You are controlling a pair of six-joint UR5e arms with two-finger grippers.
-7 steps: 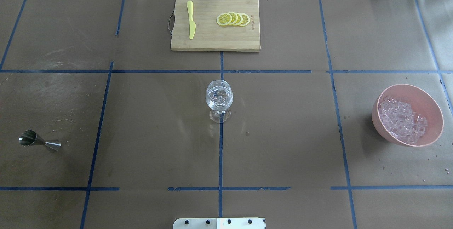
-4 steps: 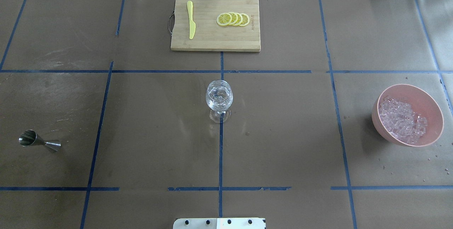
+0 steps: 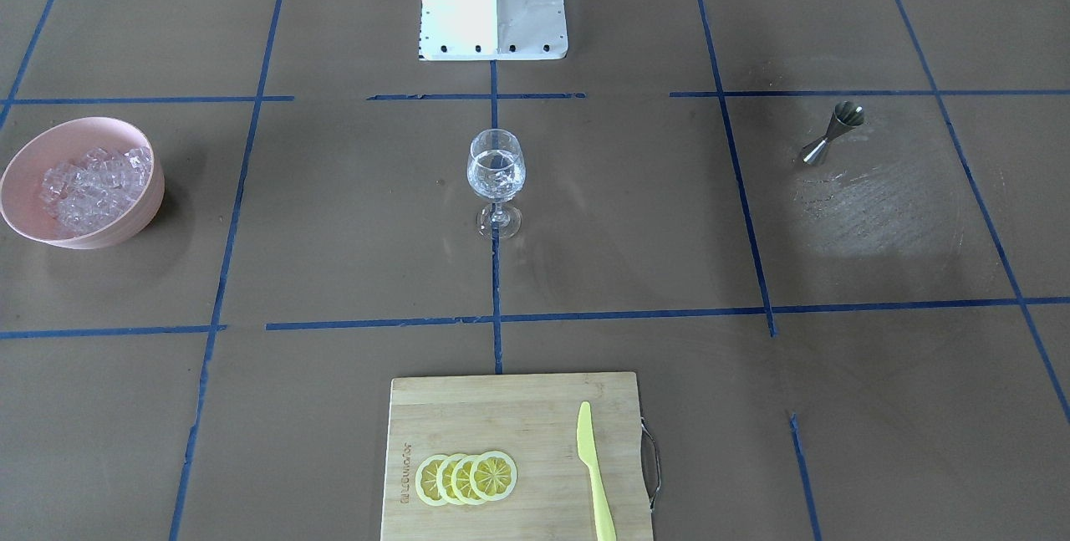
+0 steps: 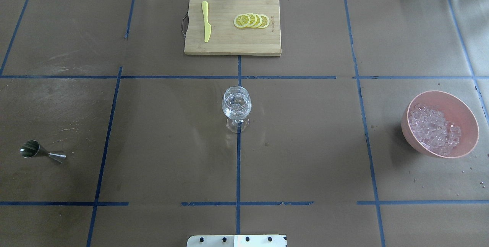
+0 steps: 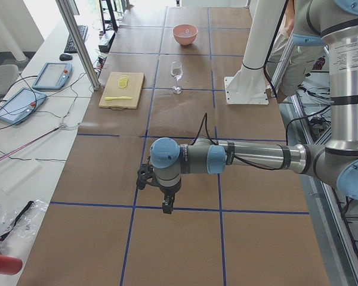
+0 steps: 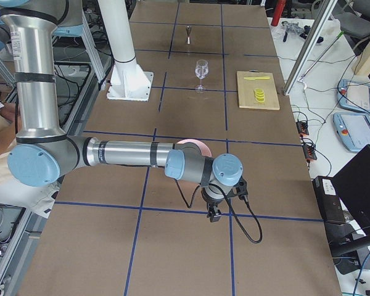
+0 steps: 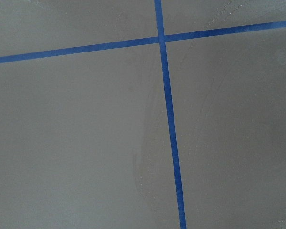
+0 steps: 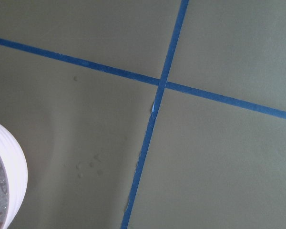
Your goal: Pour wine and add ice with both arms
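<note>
A stemmed wine glass (image 4: 237, 104) stands upright at the table's middle, with clear ice cubes in its bowl; I cannot make out the wine. It also shows in the front view (image 3: 496, 171). A heap of ice (image 4: 433, 128) fills a pink bowl (image 4: 464, 111) at the right. A steel jigger (image 4: 42, 152) lies on its side at the left. My left gripper (image 5: 165, 204) hangs over bare table beyond the jigger. My right gripper (image 6: 214, 213) hangs just past the bowl (image 6: 197, 143). I cannot tell whether either is open or shut.
A bamboo cutting board (image 4: 232, 44) at the far middle holds lemon slices (image 4: 252, 20) and a yellow knife (image 4: 206, 21). The white robot base (image 3: 493, 2) stands at the near edge. Blue tape lines cross the brown table cover.
</note>
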